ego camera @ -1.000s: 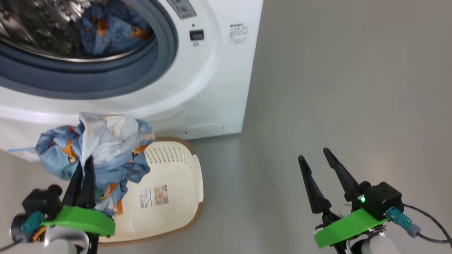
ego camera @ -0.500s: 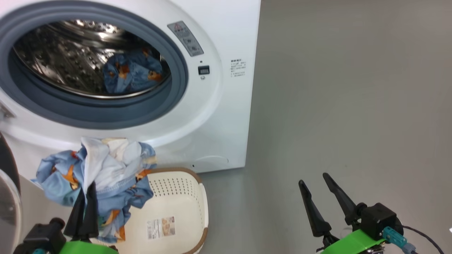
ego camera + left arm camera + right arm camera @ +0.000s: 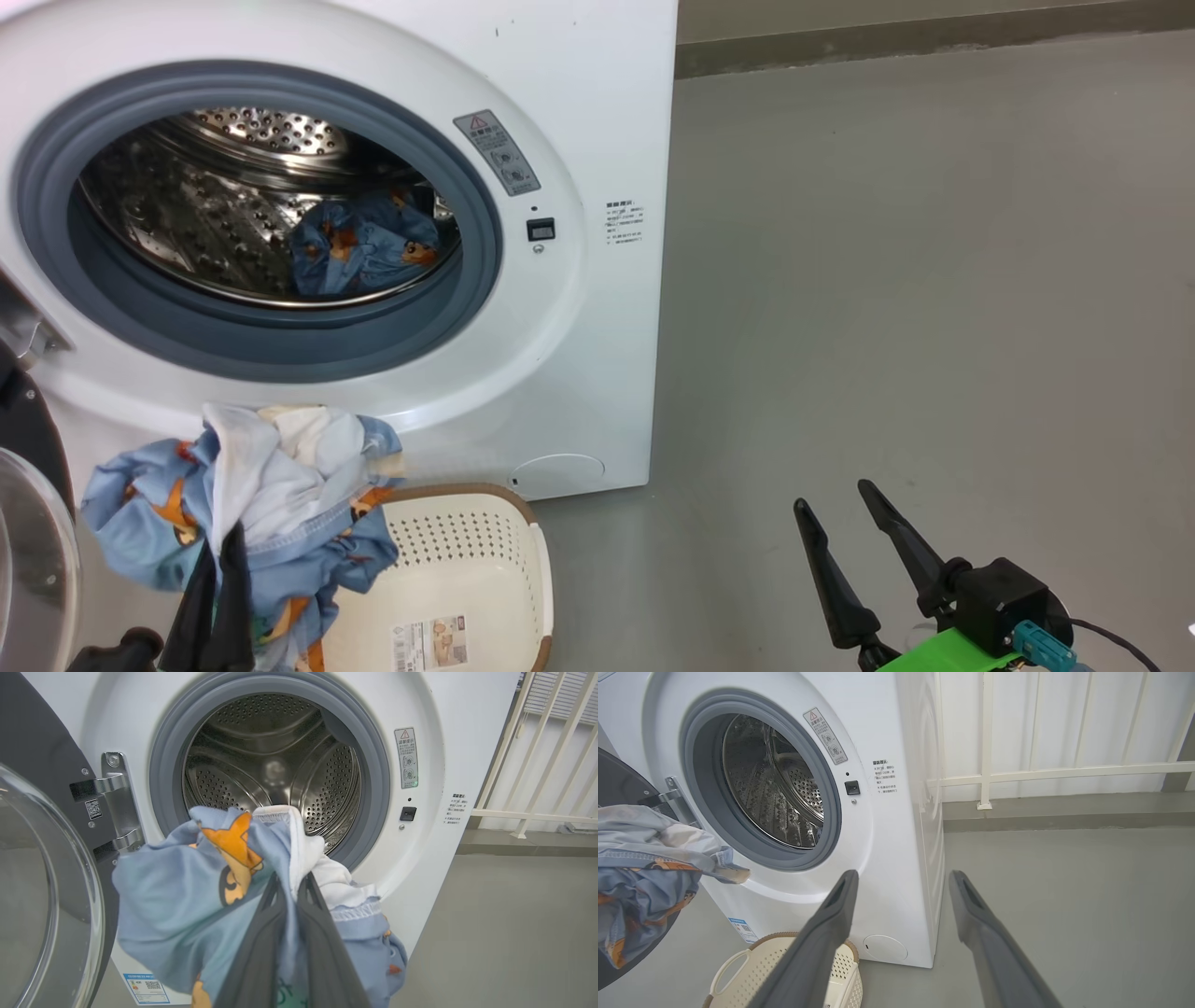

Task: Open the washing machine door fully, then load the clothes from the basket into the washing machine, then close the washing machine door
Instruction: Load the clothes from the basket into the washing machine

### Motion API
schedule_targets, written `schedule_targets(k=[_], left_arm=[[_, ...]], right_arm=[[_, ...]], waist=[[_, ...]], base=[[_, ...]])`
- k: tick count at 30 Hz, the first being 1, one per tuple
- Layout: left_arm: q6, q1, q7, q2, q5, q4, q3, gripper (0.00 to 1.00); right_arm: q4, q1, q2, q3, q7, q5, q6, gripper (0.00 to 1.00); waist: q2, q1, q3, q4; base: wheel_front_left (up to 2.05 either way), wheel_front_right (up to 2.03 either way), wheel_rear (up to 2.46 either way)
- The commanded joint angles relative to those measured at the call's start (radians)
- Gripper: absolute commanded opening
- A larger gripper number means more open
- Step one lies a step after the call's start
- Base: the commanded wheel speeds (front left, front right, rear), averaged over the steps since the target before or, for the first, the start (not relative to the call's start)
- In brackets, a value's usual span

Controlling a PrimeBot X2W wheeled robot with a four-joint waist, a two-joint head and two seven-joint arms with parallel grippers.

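While one bear-print garment [image 3: 359, 245] lies inside the washing machine [image 3: 597, 112], the left gripper [image 3: 222, 551] clamps a second garment [image 3: 271, 476] near the single basket [image 3: 448, 539] — right gripper [image 3: 833, 495] spread apart.

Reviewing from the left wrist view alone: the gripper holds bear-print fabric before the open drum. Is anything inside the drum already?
Observer: Yes, the head view shows a bear-print garment lying low in the drum.
Reviewer: Where is the basket?
Observer: The basket stands on the floor before the washing machine; its visible inside holds a label sticker, no clothes.
Reviewer: And the right gripper?
Observer: The right gripper is open, holding nothing, over the floor.
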Motion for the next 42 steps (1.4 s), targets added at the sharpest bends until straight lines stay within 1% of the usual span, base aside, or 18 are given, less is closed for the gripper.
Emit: schedule_targets(k=[1, 17, 24, 32, 42], left_arm=[[0.007, -0.013, -0.012, 0.008, 0.015, -0.036, 0.037, 0.00], [0.010, -0.005, -0.012, 0.003, 0.012, -0.052, 0.039, 0.00], [0.007, -0.013, -0.012, 0.002, 0.011, -0.053, 0.041, 0.00], [0.000, -0.062, -0.012, 0.003, 0.001, -0.041, 0.046, 0.00], [-0.014, -0.217, -0.012, 0.032, -0.022, -0.008, 0.065, 0.00]], right_arm=[[-0.029, 0.002, 0.001, 0.019, -0.005, -0.002, 0.002, 1.00], [-0.031, -0.002, 0.001, 0.019, -0.005, 0.007, 0.002, 1.00], [-0.037, -0.008, 0.001, 0.018, -0.005, 0.012, 0.002, 1.00], [-0.051, -0.027, 0.001, 0.023, -0.005, 0.015, 0.002, 1.00], [-0.076, -0.072, 0.001, 0.028, -0.005, 0.015, 0.002, 1.00]], waist=[[0.0000, 0.0000, 0.001, 0.000], [0.0000, 0.0000, 0.013, -0.006], [0.0000, 0.0000, 0.039, -0.008], [0.0000, 0.0000, 0.113, -0.013], [0.0000, 0.0000, 0.260, -0.015]], base=[[0.00, 0.00, 0.00], [0.00, 0.00, 0.00], [0.00, 0.00, 0.00], [0.00, 0.00, 0.00], [0.00, 0.00, 0.00]])
